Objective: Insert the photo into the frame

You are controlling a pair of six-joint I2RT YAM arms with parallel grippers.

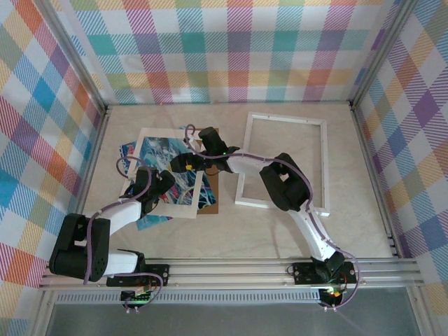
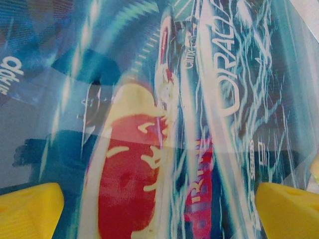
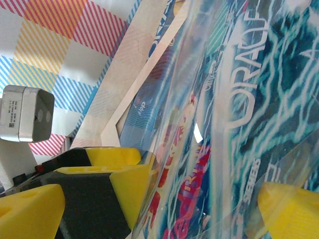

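Plaid walls in pastel checks closed off three sides of the beige desk (image 1: pixel 210 238). On the left, the left arm reached forward from its base to the stack of flat pieces. In the left wrist view, the left pincer (image 2: pixel 159 211) was spread as wide as it goes. Its yellow fingertips (image 2: pixel 30 211) sat at the two bottom corners and it hovered close over the print with nothing gripped.

The photo (image 1: pixel 159 155), all blue and teal swirls with white streaks and a red patch, lay flat on the left half of the desk. It showed through the opening of a cream mat (image 1: pixel 171 210), and printed corners poked out past the mat's left and near edges. A brown backing board (image 1: pixel 211 199) peeked out from under the mat's right side.

The right arm stretched across from its base to the same stack. In the right wrist view, the right pincer (image 3: pixel 159 211) also stood wide apart, low over the photo. A glossy clear sheet crossed in front of one finger, and whether that finger touched it could not be told.

Further right, the frame (image 1: pixel 287 117) lay flat and apart from the photo. The bare desk showed through its opening, and the right arm passed over its near and left edges.
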